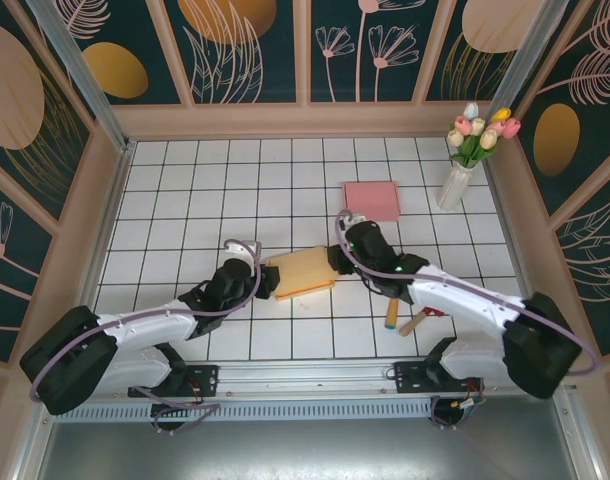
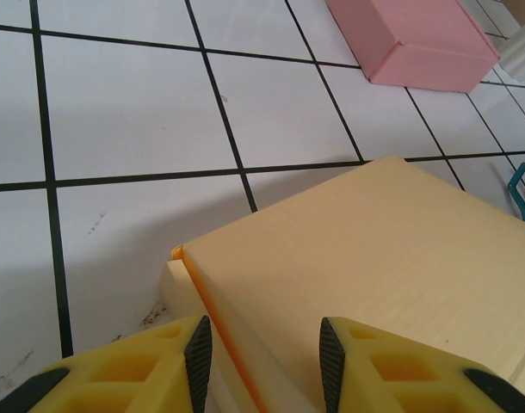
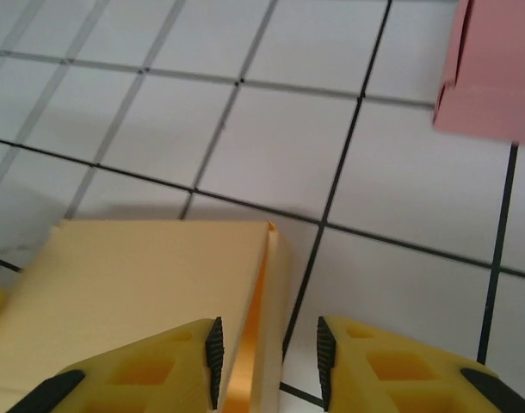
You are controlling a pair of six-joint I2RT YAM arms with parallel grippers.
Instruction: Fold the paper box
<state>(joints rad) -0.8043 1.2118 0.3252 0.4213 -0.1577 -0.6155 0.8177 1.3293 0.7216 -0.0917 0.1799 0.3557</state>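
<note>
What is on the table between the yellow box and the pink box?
Nothing. There are just bare white tiles between the yellow box and the pink box. The left wrist view shows that stretch.

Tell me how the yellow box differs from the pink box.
The yellow box shows a gaping seam with orange inside; the pink box looks shut. The yellow box lies askew, the pink box nearly square to the table grid and farther back. Both are flat and lie on it.
</note>
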